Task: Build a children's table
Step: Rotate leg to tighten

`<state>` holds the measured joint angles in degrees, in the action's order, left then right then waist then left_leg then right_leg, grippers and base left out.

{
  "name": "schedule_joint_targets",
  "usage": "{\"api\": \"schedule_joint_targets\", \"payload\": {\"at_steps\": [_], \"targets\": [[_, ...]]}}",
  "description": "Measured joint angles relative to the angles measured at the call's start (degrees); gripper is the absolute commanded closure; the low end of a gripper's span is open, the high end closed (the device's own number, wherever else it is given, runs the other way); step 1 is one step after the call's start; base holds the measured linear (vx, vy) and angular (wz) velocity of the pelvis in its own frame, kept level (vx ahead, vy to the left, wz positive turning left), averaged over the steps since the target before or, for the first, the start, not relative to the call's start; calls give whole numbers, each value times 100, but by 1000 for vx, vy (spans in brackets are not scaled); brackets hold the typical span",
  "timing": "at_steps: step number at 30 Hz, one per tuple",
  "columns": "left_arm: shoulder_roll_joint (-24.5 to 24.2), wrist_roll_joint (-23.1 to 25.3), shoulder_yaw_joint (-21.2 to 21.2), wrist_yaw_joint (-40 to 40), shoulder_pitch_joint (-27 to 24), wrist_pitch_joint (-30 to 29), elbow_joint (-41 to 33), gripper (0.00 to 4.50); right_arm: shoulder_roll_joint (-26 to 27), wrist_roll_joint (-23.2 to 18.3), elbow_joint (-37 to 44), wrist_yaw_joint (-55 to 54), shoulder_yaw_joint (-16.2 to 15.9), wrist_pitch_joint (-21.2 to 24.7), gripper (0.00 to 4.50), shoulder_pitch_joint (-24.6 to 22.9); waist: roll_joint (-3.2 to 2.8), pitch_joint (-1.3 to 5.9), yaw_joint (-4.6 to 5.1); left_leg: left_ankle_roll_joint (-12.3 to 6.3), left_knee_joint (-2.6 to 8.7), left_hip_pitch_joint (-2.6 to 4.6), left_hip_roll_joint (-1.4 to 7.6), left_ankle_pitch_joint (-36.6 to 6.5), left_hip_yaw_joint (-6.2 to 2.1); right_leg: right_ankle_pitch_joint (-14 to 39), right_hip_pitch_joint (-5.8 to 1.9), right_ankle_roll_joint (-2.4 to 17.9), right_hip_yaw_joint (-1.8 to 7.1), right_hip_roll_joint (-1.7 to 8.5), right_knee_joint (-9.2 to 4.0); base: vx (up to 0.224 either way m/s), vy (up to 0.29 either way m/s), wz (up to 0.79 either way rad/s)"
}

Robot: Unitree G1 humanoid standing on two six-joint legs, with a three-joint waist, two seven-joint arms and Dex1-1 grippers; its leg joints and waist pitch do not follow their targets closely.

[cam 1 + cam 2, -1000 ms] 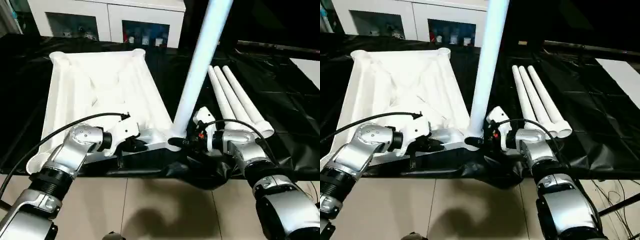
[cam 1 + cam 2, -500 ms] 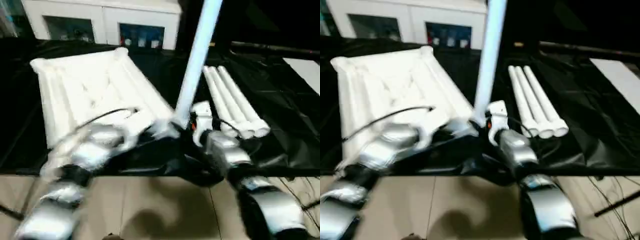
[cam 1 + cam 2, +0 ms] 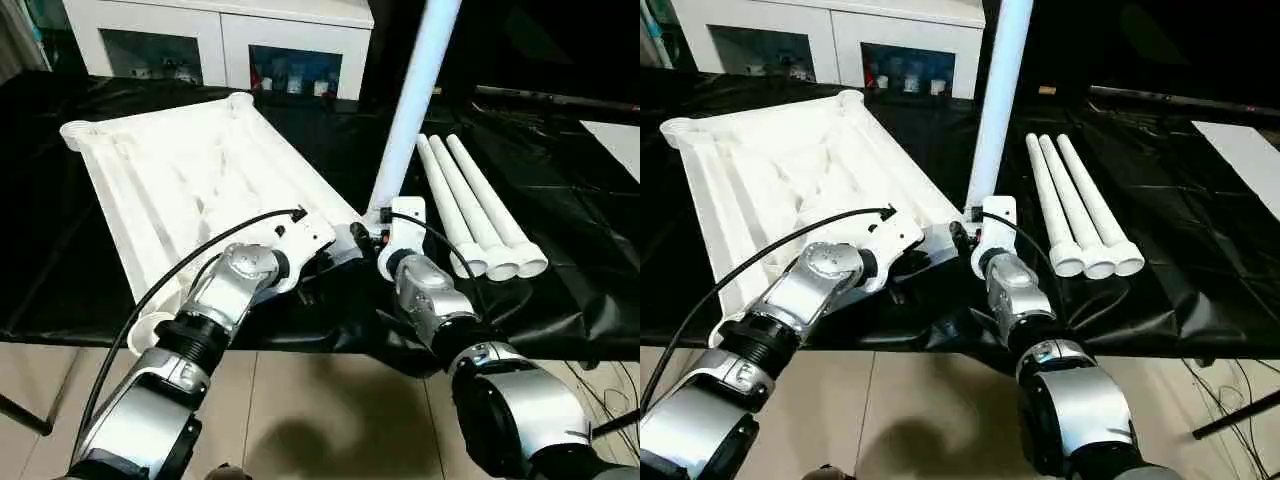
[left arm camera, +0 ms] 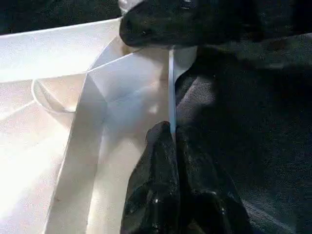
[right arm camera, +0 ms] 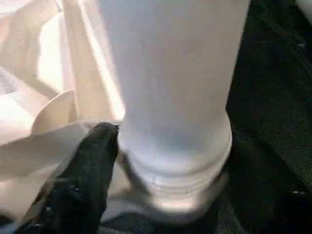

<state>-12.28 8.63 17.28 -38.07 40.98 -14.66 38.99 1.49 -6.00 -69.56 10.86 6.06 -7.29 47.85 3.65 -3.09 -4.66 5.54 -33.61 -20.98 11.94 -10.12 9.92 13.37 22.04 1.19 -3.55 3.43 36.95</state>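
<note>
One tabletop (image 3: pixel 190 180) lies ribbed side up at upper left, so we can reach its corner sockets. One leg (image 3: pixel 405 120) stands in the near corner; three spare legs (image 3: pixel 480 215) lie right. Our left gripper (image 4: pixel 170 146) pinches the rim, steadying it; our right gripper (image 3: pixel 375 228) brackets the leg's base, grip unclear.
</note>
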Motion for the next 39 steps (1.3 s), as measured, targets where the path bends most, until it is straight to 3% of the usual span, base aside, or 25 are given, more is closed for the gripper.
{"api": "schedule_joint_targets", "payload": {"at_steps": [5,15,19,26,29,39], "targets": [[-162,-96,-43,-264,-143,26,-234,450,-242,236,74,480,-337,-61,64,-74,0,-2,52,0,7,-4,1,0,0,1,4,-1,-1,-3,-5,0,0,0],[-1055,-397,-45,-1616,-588,650,-743,450,-1220,299,832,3415,-768,14,64,-504,-4,-4,79,-14,12,-11,2,6,1,3,3,-2,-2,-4,-29,0,0,0],[-1313,-574,-52,-2158,-781,781,-968,450,-1372,203,883,4271,-904,35,64,-522,-9,-8,89,-16,8,-15,2,6,1,3,3,-1,-3,-4,-28,0,0,0],[-1349,-622,-14,-2419,-823,812,-1077,450,-1398,225,989,4603,-995,33,64,-518,-6,-8,-42,-19,7,-17,2,6,3,4,3,-1,-4,-2,-30,0,0,0],[-1360,-631,-2,-2453,-827,838,-1081,450,-1398,218,990,4708,-995,33,64,-518,-6,-8,-50,-19,7,-17,2,6,3,4,3,0,-4,-2,-30,0,0,0],[-1412,-657,-3,-2548,-895,828,-1178,450,-1395,216,988,4939,-1046,33,160,-518,-5,-8,-48,-20,5,-16,2,7,4,4,3,0,-4,-2,-28,0,0,0]]}}
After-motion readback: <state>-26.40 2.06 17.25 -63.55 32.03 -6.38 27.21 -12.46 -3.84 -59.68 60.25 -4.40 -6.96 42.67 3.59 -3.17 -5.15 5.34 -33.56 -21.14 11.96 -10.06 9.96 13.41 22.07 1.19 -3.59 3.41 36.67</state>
